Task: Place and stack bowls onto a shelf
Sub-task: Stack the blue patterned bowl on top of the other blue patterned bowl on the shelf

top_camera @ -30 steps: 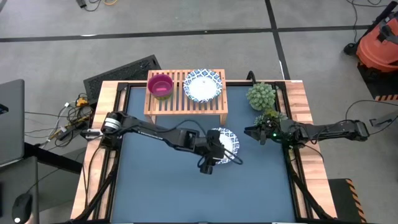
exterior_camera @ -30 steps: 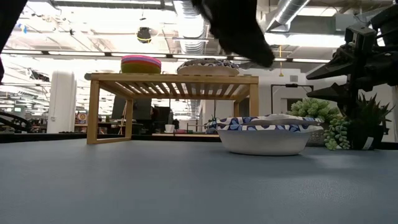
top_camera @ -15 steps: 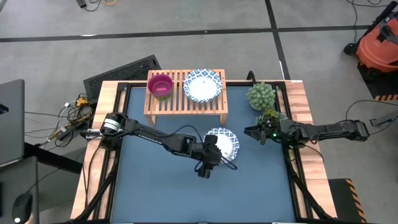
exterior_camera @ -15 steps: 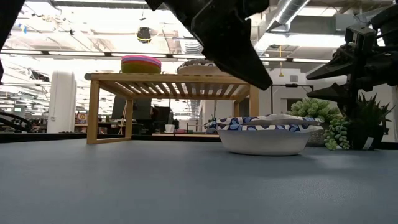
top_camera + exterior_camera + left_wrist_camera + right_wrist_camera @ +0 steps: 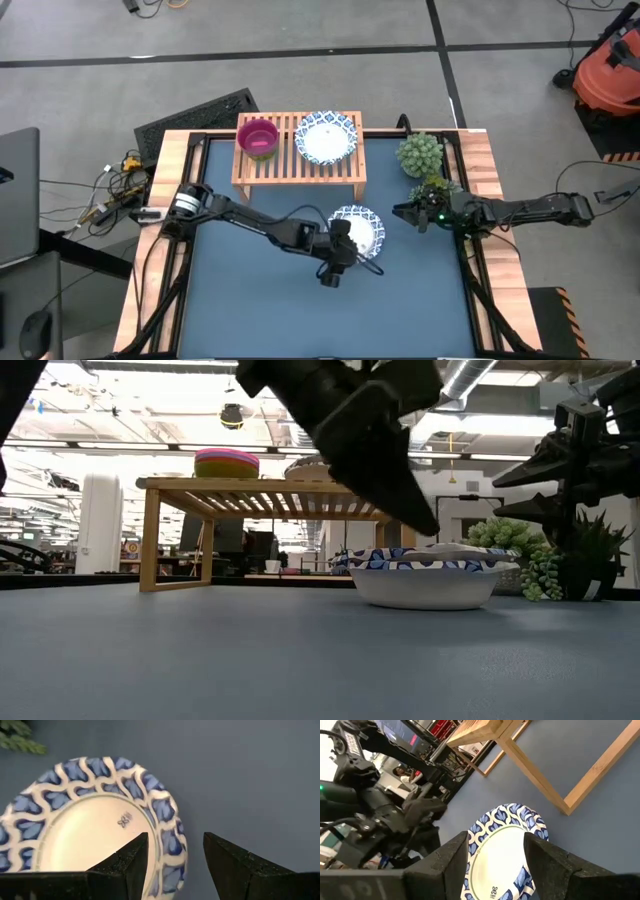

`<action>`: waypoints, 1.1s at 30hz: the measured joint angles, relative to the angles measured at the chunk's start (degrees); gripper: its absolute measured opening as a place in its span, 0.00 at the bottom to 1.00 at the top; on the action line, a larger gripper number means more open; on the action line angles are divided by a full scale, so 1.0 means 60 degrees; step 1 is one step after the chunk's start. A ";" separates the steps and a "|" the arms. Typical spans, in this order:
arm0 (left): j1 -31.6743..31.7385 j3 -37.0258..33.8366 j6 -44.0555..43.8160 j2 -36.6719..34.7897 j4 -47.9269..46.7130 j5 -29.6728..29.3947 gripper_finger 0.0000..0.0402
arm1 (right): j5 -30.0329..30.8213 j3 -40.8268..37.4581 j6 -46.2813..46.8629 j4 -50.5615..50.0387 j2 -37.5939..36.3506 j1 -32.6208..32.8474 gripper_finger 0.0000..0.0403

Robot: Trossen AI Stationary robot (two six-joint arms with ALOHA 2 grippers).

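Note:
A white bowl with a blue patterned rim (image 5: 358, 230) (image 5: 424, 574) (image 5: 85, 827) rests on its base on the blue table, in front of the shelf. My left gripper (image 5: 348, 256) (image 5: 425, 525) (image 5: 175, 851) is open and hangs just above the bowl's near rim, one finger over the inside and one outside. The light-wood shelf (image 5: 300, 150) (image 5: 275, 486) carries a stack of small bowls with a magenta one on top (image 5: 259, 137) (image 5: 226, 462), and a second white patterned bowl (image 5: 327, 136). My right gripper (image 5: 402, 213) (image 5: 495, 851) is open and waits right of the bowl, by the plants.
Two potted plants (image 5: 419, 153) (image 5: 433, 188) stand at the table's right far side, close to my right arm (image 5: 520, 210). The wooden border (image 5: 160, 230) frames the table. Bare blue surface (image 5: 260, 300) lies near and left of the bowl.
My left gripper has come down toward the near rim of the white bowl on the table, its fingertips dropping from shelf-top height to just above the rim. The bowl has stayed where it was.

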 joint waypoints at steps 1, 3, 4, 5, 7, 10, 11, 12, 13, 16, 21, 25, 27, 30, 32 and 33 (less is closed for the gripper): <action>-0.0014 0.0003 -0.0046 0.0057 0.0161 -0.0162 0.44 | -0.0007 0.0000 -0.0002 -0.0003 0.0043 -0.0002 0.54; -0.0020 0.0030 -0.0125 0.0075 0.0208 -0.0528 0.44 | -0.0005 0.0000 0.0002 -0.0004 0.0059 -0.0002 0.54; -0.0020 0.0024 -0.0132 0.0076 0.0093 -0.0545 0.44 | -0.0002 0.0000 0.0005 -0.0004 0.0089 -0.0002 0.54; -0.0017 0.0021 -0.0132 0.0094 0.0094 -0.0470 0.44 | -0.0006 0.0000 0.0005 -0.0003 0.0129 -0.0002 0.54; -0.0010 0.0018 -0.0153 0.0104 0.0083 -0.0294 0.44 | -0.0002 0.0000 0.0039 -0.0009 0.0140 0.0000 0.54; -0.0010 0.0018 -0.0143 0.0101 0.0092 -0.0303 0.44 | 0.0002 0.0000 0.0067 -0.0007 0.0178 -0.0003 0.54; -0.0010 0.0017 -0.0143 0.0101 0.0090 -0.0303 0.44 | 0.0002 0.0000 0.0067 -0.0007 0.0191 -0.0009 0.54; -0.0007 0.0020 -0.0143 0.0105 0.0047 -0.0296 0.44 | 0.0002 0.0000 0.0064 -0.0007 0.0191 -0.0009 0.54; 0.0008 0.0020 -0.0146 0.0104 -0.0013 -0.0290 0.44 | 0.0002 0.0000 0.0067 -0.0007 0.0189 -0.0012 0.54; 0.0019 0.0019 -0.0169 0.0105 -0.0235 -0.0278 0.42 | 0.0005 0.0000 0.0067 -0.0007 0.0188 -0.0020 0.54; 0.0037 0.0017 -0.0107 0.0105 -0.0319 -0.0289 0.40 | 0.0009 0.0000 0.0067 -0.0004 0.0188 -0.0020 0.54; 0.0066 0.0017 -0.0120 0.0105 -0.0406 -0.0350 0.39 | 0.0009 0.0000 0.0071 -0.0004 0.0188 -0.0016 0.54; 0.0081 0.0017 -0.0098 0.0105 -0.0404 -0.0320 0.39 | 0.0013 0.0000 0.0071 -0.0004 0.0188 -0.0020 0.54; 0.0099 0.0017 -0.0136 0.0105 -0.0525 -0.0098 0.39 | 0.0013 0.0000 0.0077 -0.0004 0.0188 -0.0016 0.54; 0.0096 0.0017 -0.0191 0.0105 -0.0609 -0.0087 0.39 | 0.0014 0.0000 0.0087 -0.0004 0.0188 -0.0016 0.54; 0.0096 0.0017 -0.0187 0.0105 -0.0642 -0.0086 0.39 | 0.0016 0.0000 0.0089 -0.0004 0.0188 -0.0016 0.54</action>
